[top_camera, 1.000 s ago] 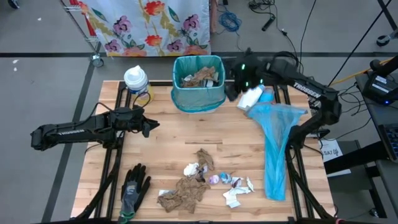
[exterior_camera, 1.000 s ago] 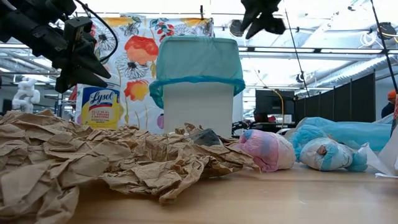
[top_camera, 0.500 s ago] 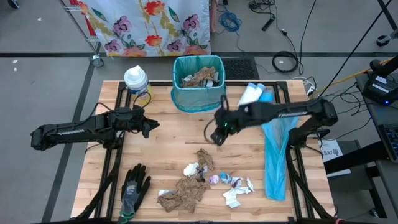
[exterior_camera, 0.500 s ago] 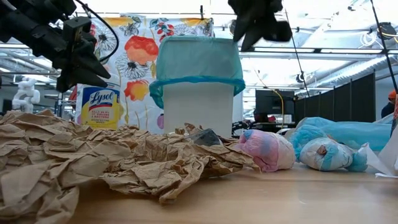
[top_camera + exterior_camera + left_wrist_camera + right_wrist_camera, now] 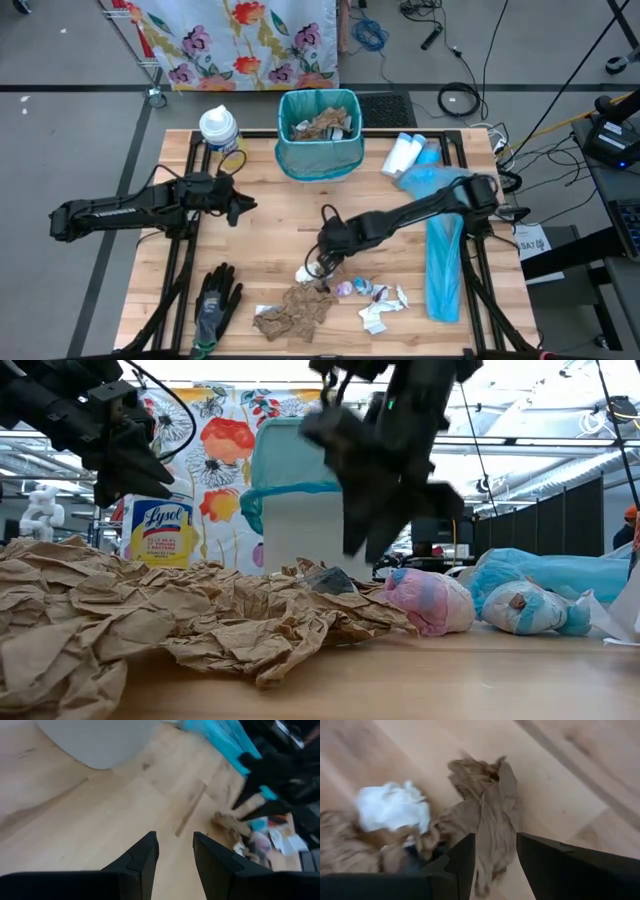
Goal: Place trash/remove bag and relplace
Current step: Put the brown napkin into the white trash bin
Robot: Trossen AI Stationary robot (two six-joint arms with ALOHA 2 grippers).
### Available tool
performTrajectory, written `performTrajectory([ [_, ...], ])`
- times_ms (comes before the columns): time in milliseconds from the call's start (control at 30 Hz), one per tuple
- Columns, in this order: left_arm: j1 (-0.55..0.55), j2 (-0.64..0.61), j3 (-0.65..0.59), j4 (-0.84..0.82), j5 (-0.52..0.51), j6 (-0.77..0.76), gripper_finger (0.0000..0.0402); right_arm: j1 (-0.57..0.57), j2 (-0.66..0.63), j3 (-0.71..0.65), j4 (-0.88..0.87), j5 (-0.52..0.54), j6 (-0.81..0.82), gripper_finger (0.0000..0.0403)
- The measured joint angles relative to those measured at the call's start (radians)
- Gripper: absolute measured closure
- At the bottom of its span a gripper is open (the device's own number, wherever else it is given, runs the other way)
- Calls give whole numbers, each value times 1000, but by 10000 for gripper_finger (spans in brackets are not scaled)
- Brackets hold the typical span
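Observation:
The trash lies near the table's front edge: a crumpled brown paper towel [image 5: 298,308], a smaller brown piece [image 5: 490,815], a white tissue ball [image 5: 395,810], shiny wrapper balls [image 5: 345,288] and white scraps [image 5: 385,305]. My right gripper [image 5: 325,262] hangs open just over the small brown piece and the tissue, pointing steeply down. In the low view it [image 5: 365,545] stands above the pile. At the back stands the white bin with its teal bag [image 5: 318,130], brown paper inside. My left gripper [image 5: 240,205] waits open at mid-left, holding nothing.
A spare blue bag [image 5: 440,240] lies along the right side, with white bottles [image 5: 402,153] behind it. A Lysol tub [image 5: 219,128] stands at the back left. A black-and-grey glove [image 5: 213,300] lies at the front left. Bare wood shows mid-table.
My right gripper has swung from beside the bin at the far right toward the near edge and down to just above the trash pile, tipping more steeply downward and staying open. The trash has not moved.

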Motion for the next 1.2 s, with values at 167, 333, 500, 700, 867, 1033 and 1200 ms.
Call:
performTrajectory([
  [167, 0, 0, 0, -21, 18, 6, 275, 5, 85, 0, 50, -6, 42, 273],
  [333, 0, 0, 0, -48, 18, 4, 275, 5, 110, 5, 52, -19, 57, 350],
  [500, 0, 0, 0, -49, 21, 5, 275, 6, 68, -1, 24, -30, 47, 393],
  [700, 0, 0, 0, -48, 21, 4, 275, 12, -93, 1, -63, 41, 83, 401],
  [867, 0, 0, 0, -47, 21, 4, 275, 20, -233, 42, -233, 153, 109, 402],
  [1033, 0, 0, 0, -43, 21, 1, 275, 8, -313, 180, -421, 255, 60, 402],
  [1200, 0, 0, 0, -32, 21, 0, 275, -45, -313, 397, -571, 338, -93, 403],
])
